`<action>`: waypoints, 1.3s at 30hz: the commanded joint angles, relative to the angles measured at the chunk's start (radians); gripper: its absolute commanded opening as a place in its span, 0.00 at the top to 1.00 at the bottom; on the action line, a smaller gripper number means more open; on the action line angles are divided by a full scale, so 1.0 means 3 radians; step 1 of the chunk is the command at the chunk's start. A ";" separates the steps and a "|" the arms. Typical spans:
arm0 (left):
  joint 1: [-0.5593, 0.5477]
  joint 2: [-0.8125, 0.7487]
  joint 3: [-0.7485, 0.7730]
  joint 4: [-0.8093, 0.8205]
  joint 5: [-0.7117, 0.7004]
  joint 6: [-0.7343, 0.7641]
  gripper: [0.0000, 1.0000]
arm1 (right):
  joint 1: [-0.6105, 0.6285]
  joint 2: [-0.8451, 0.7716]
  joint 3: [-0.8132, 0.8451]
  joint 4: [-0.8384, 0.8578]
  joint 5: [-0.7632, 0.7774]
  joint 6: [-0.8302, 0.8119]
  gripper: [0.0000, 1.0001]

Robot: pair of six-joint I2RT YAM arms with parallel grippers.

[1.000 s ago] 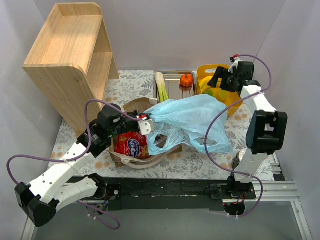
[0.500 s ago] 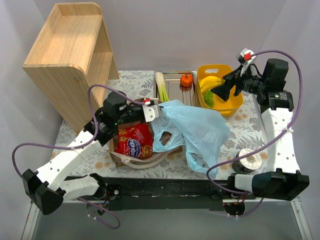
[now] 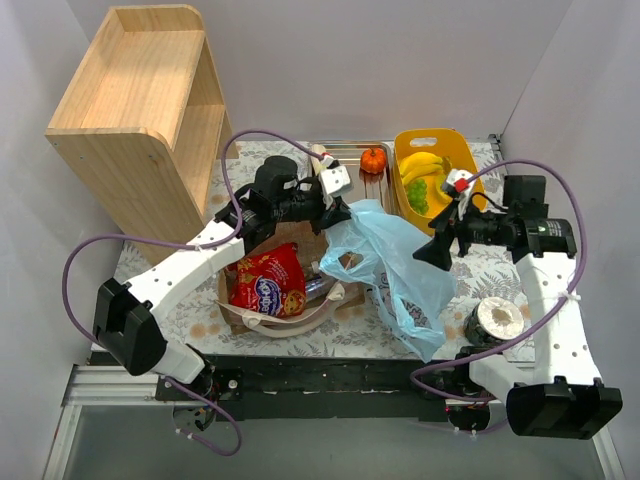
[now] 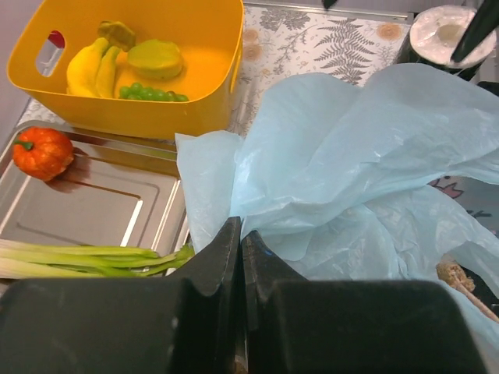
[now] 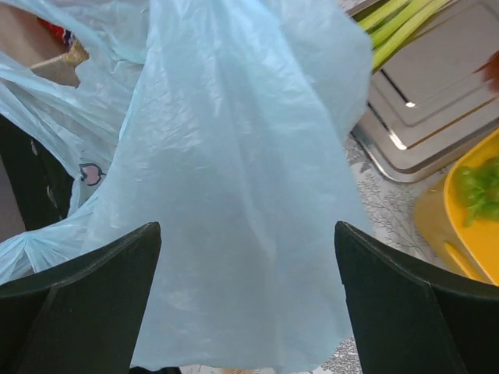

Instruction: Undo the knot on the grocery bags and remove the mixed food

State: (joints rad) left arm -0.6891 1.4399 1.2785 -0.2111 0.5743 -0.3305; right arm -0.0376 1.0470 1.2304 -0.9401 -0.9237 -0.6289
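- Two grippers work at the light-blue bag [image 3: 400,262] [image 4: 351,156] [image 5: 234,156], which now hangs from a high point near the steel tray [image 3: 350,150] [image 4: 86,210] and trails down to the table's near edge. A second ago it lay spread toward the yellow tub [image 3: 478,172] [image 4: 117,113].
- The left gripper [image 3: 341,206] [image 4: 239,234] is pinched tight on a fold of the bag's film. Over the last second it has travelled from above the brown paper carrier [image 3: 305,243] up toward the tray, carrying the film with it.
- The right gripper [image 3: 428,250] [image 5: 245,230] has left the tub, where it hovered a second ago. It has come up and over to the bag's right side, with its jaws spread wide. The film hangs before them, and contact cannot be told.
- The red crisp packet [image 3: 265,285] has stayed in the paper carrier.
- The pumpkin [image 3: 374,159] [image 4: 43,152] and the leek [image 4: 86,259] lie on the tray, and the bananas [image 3: 425,165] [image 4: 86,66] are in the tub, all as before.
- The knot cannot be made out in any view.
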 commanded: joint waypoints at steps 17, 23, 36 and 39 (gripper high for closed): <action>-0.0004 0.0212 0.0447 0.0320 0.0034 -0.0591 0.29 | 0.0638 0.0412 -0.0144 -0.0419 0.2205 -0.0648 0.99; -0.0004 0.0109 0.0371 0.0489 -0.0120 -0.0688 0.22 | -0.0068 0.0493 0.0127 -0.0814 0.2475 -0.1656 0.99; -0.0004 0.0032 0.0212 0.0551 -0.0201 -0.0662 0.21 | -0.1352 0.1275 0.0797 -0.0292 0.3171 -0.1146 0.99; -0.0004 0.0032 0.0212 0.0530 -0.0196 -0.0662 0.21 | -0.1449 0.1352 0.0838 -0.0109 0.3390 -0.0942 0.99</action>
State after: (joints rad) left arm -0.6891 1.5043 1.3502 -0.0555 0.5301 -0.5362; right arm -0.4442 1.4467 1.4223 -1.0393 -0.0071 -0.9707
